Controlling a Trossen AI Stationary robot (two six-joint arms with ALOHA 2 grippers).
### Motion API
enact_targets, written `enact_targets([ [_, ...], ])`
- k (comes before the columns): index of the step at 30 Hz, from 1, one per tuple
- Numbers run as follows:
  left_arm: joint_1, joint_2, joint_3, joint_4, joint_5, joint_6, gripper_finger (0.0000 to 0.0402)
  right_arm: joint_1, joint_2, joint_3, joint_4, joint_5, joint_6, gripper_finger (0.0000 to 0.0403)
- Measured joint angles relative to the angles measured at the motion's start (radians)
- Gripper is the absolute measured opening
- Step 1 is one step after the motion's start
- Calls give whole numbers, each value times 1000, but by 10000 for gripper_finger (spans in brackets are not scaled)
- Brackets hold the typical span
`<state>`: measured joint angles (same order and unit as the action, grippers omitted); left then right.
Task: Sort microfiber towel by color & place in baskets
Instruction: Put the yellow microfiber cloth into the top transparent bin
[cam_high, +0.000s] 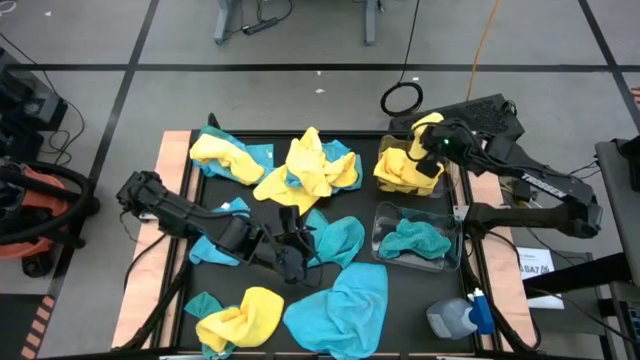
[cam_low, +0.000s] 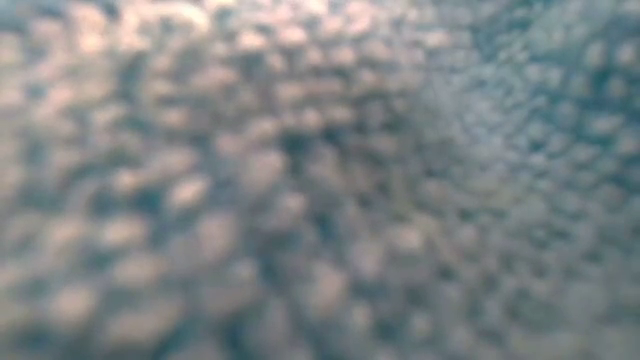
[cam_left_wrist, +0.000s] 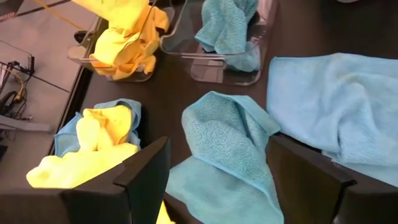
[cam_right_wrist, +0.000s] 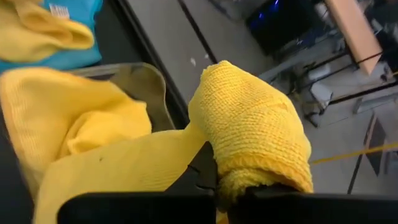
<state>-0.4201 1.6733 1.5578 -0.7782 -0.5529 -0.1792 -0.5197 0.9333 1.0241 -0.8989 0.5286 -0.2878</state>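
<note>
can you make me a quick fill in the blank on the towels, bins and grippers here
1. The right gripper is shut on a ____ towel.
2. The left gripper hovers open over a ____ towel.
3. The bin nearest the bottle holds a ____ towel.

Missing words: yellow; teal; teal

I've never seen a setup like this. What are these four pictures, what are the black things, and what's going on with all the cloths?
The black things are two robot arms sorting cloths by colour. One picture looks down from above; one sits at table height, blocked by cloth; two ride on the wrists. Yellow towels and teal towels lie scattered on the table. Two clear bins sit on the right: the yellow bin and the teal bin. The right gripper, shut, holds a yellow towel over the yellow bin. The left gripper, open, hovers over a teal towel.
</note>
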Motion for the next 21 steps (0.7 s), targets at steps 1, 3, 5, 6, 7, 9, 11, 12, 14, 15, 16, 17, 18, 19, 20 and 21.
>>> enact_targets([
  [1, -4, 0, 0, -1, 0, 0, 274, -6, 4, 0, -10, -18, 9, 0],
  [3, -14, 0, 0, -2, 0, 0, 274, -16, 14, 0, -29, -52, 26, 0],
  [5, -22, 0, 0, -2, 0, 0, 274, -23, 28, 0, -53, -84, 43, 0],
  [6, -27, 0, 0, -2, 0, 0, 274, -26, 35, 0, -66, -97, 52, 0],
  [7, -29, 0, 0, -2, 0, 0, 274, -30, 43, 0, -77, -108, 61, 0],
  [9, -34, 0, 0, 0, 0, -1, 274, -32, 61, 0, -95, -125, 76, 0],
  [11, -34, -1, -13, 18, 0, -1, 274, -32, 79, 0, -103, -143, 89, 0],
  [12, -34, -1, -22, 22, 0, -2, 274, -32, 87, 0, -110, -145, 92, 0],
  [14, -33, 1, -37, 24, 0, -15, 274, -32, 106, 0, -122, -146, 95, 0],
  [15, -33, 3, -41, 26, 0, -24, 274, -32, 116, 0, -129, -146, 100, 0],
  [16, -33, 5, -45, 28, 0, -26, 274, -32, 127, 0, -137, -147, 105, 0],
  [17, -33, 7, -50, 29, 1, -26, 274, -32, 136, 0, -142, -147, 111, 0],
  [18, -33, 8, -58, 36, 1, -26, 274, -32, 146, 0, -146, -147, 116, 0],
  [19, -33, 11, -66, 45, 1, -26, 274, -32, 156, 0, -153, -147, 122, 0],
  [20, -33, 13, -74, 56, 1, -26, 274, -31, 166, 0, -161, -153, 128, 0],
  [21, -34, 13, -83, 63, 2, -27, 274, -31, 177, 0, -172, -169, 133, 0],
])
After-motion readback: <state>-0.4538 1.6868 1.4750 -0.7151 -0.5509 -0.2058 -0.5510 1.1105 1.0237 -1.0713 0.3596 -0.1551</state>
